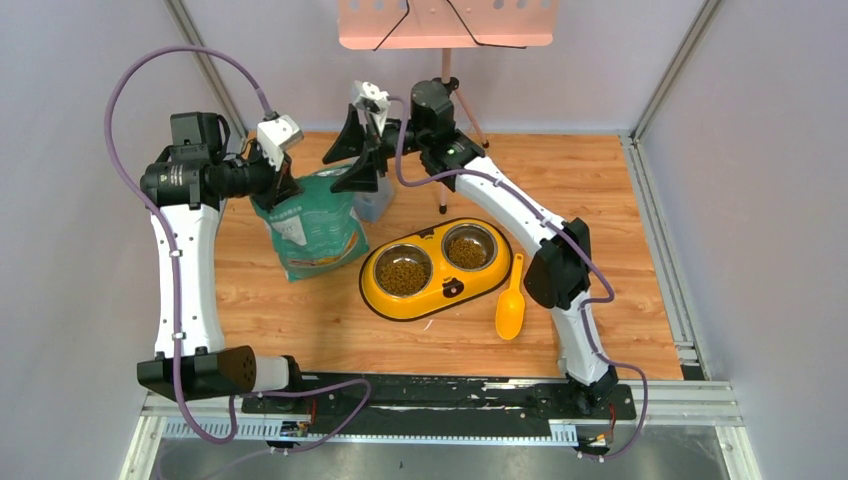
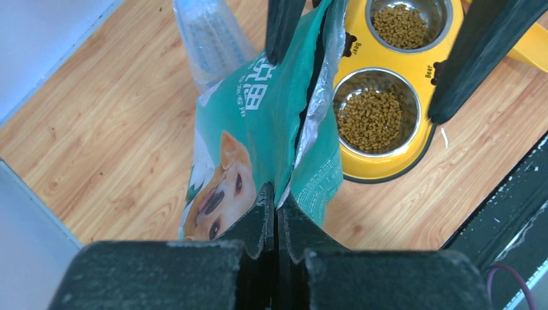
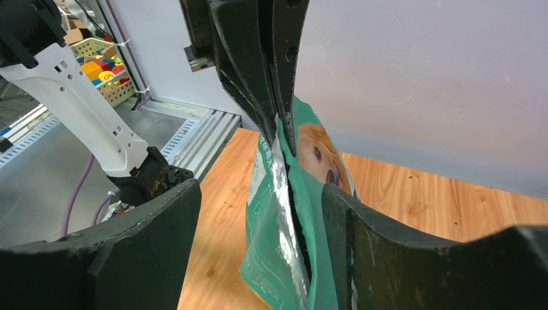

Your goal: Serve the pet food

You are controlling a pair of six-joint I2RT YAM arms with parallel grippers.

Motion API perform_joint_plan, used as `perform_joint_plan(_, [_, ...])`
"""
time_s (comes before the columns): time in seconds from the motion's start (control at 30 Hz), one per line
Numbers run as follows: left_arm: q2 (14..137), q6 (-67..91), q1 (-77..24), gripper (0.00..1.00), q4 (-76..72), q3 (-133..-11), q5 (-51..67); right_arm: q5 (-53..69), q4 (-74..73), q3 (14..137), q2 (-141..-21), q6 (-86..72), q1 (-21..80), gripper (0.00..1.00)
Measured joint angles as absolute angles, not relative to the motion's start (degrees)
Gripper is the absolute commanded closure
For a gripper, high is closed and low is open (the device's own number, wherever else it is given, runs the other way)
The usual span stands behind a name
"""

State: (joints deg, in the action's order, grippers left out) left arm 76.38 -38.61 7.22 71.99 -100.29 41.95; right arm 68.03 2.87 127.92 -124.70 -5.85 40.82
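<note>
Inside 2 steel bowls [image 2: 354, 87] of the yellow feeder [image 1: 425, 305], brown pet food [image 1: 403, 272].

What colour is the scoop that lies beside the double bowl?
The scoop is orange-yellow all over; the top external view shows it best.

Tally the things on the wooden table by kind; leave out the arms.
Food bag: 1
Yellow feeder: 1
Steel bowls with kibble: 2
Orange scoop: 1
Clear container: 1
Tripod: 1
Total: 7
</note>
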Motion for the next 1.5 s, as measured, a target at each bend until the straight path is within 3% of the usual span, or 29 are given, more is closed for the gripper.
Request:
perform_joint_plan(0.2, [75.59,-37.80,7.22,1.00,71.85,-99.42,42.13,66.08,3.29,128.29,-127.28,-5.85,42.35,0.36])
perform_joint_plan(0.3, [75.20,-37.80,7.16,1.00,71.77,-99.00,42.09,64.77,3.44,128.29,-127.44,-5.65,42.61,0.62])
perform_joint_plan(0.37, [74.76,-37.85,6.96,1.00,71.81,-98.70,41.87,63.96,3.66,128.29,-127.44,-5.78,42.52,0.70])
perform_joint_plan(0.4, [74.63,-37.89,6.87,0.96,71.83,-98.59,41.71,63.64,3.68,128.29,-127.44,-5.80,42.52,0.78])
perform_joint_plan(0.47, [74.50,-38.02,6.83,0.77,71.81,-98.56,41.45,63.33,3.66,128.29,-127.44,-5.93,42.57,0.93])
perform_joint_plan(0.5, [74.50,-38.00,6.83,0.63,71.77,-98.56,41.34,63.22,3.66,128.29,-127.44,-5.89,42.57,0.98])
perform_joint_plan(0.53, [74.48,-38.15,6.83,0.59,71.53,-98.56,41.39,63.00,3.42,128.27,-127.44,-5.91,42.57,1.00])
perform_joint_plan(0.67, [74.24,-36.67,6.13,0.55,69.97,-98.56,41.89,62.33,2.90,128.27,-127.46,-5.89,42.39,1.00])
perform_joint_plan(0.9, [75.44,-36.32,-0.80,0.83,68.27,-99.29,38.83,62.54,2.63,128.27,-127.46,-5.85,42.19,1.00])
perform_joint_plan(1.07, [78.06,-36.38,-1.56,0.95,68.64,-102.15,36.99,61.98,2.42,127.94,-127.46,-5.19,41.76,1.00])
perform_joint_plan(1.13, [78.61,-36.80,-1.83,0.99,68.99,-102.72,36.51,61.82,2.44,127.83,-127.46,-4.99,41.69,0.86])
perform_joint_plan(1.2, [78.67,-37.45,-2.15,1.00,69.08,-102.83,35.83,61.80,2.48,127.76,-127.48,-4.75,41.63,0.58])
perform_joint_plan(1.27, [78.63,-38.13,-2.46,1.00,69.01,-102.83,35.40,62.22,2.68,127.74,-127.46,-4.91,41.60,0.43])
perform_joint_plan(1.37, [78.56,-39.16,-2.87,1.00,68.93,-102.83,34.44,63.51,3.09,127.66,-127.42,-4.84,41.65,0.40])
perform_joint_plan(1.5, [78.22,-39.51,-2.98,1.00,69.01,-102.85,34.04,65.08,3.33,126.69,-127.42,-4.80,41.58,0.49])
